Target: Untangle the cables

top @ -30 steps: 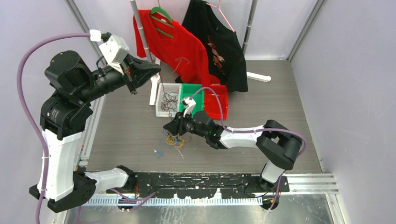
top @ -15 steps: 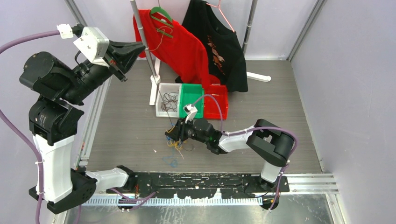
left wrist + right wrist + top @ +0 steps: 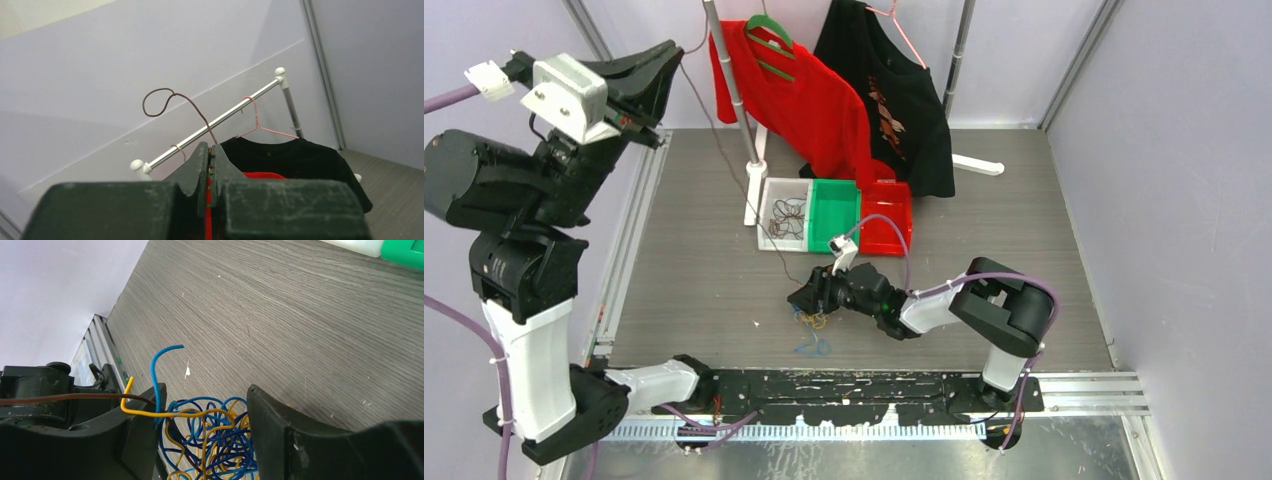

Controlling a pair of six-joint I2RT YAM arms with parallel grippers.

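Tabletop: one cable clump, three bins

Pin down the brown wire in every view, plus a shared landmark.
Top external: brown wire slants from the raised left hand down to the cable clump.
Left wrist: wire loops up from the shut hand, centre.
Right wrist: wire enters from the left edge into the clump.
Landmark: the clump, in top and right wrist only.

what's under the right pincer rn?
Blue and yellow cables, clumped on the table between the open fingers of the right pincer; a brown strand leads out of it. The clump's lower part is hidden behind the fingers.
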